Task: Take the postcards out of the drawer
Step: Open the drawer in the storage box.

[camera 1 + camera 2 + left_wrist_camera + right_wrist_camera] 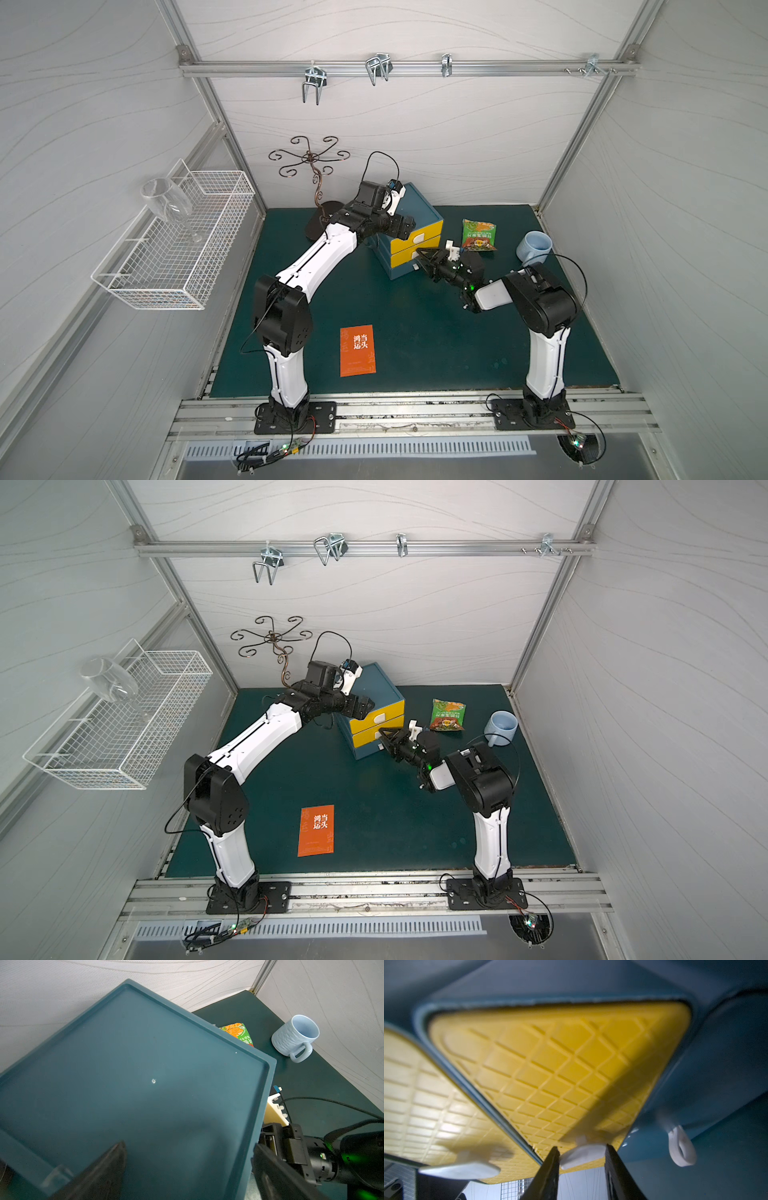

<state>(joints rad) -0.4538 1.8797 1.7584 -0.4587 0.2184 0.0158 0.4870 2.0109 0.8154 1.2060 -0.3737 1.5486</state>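
An orange postcard [357, 350] lies flat on the green mat [419, 357] near the front, between the arm bases. Farther back, the right gripper [420, 257] straddles the white handle [582, 1156] of the lower yellow drawer [550, 1064]; whether it is clamping the handle, I cannot tell. Beyond that, the left gripper [409, 228] is spread wide over the top front edge of the blue cabinet [419, 203].

Dark green tabletop [415, 332] enclosed on three sides by pale grey wave-patterned wall panels [415, 145], aluminium posts [576, 145] at corners. Above tabletop's far edge: horizontal aluminium rail [498, 68] carrying metal hooks [313, 85]. Left of tabletop: white wire basket [226, 232] on side wall. Along tabletop's near edge: slotted tracks [415, 409]. Even, diffuse light.
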